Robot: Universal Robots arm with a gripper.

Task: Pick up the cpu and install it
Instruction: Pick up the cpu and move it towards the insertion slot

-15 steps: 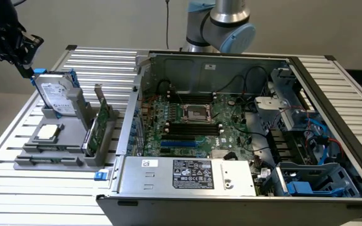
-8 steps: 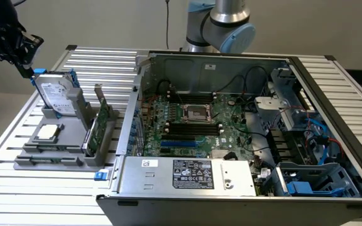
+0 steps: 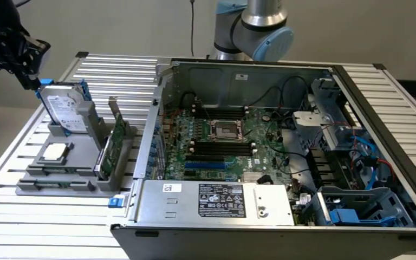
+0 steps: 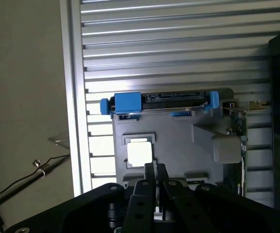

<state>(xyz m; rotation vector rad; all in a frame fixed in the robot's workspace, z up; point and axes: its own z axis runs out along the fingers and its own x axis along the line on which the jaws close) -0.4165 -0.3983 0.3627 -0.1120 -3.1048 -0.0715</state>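
The cpu (image 3: 54,153) is a small flat square chip with a silvery top, lying in a recess of the grey parts holder (image 3: 56,184) at the exterior view's left. In the wrist view the cpu (image 4: 140,152) shows as a bright square just beyond my fingertips. My gripper (image 3: 32,85) hangs above the parts holder, near the cpu. Its two fingers (image 4: 149,171) press together with nothing between them, so the gripper (image 4: 155,167) is shut and holds nothing. The empty cpu socket (image 3: 229,130) sits mid-motherboard.
The open computer case (image 3: 280,146) takes up the middle and the exterior view's right. On the holder, the hard drive (image 4: 164,101) with blue brackets stands on edge and a long green card (image 3: 117,143) stands beside it. A loose cable (image 4: 38,167) lies off the table edge.
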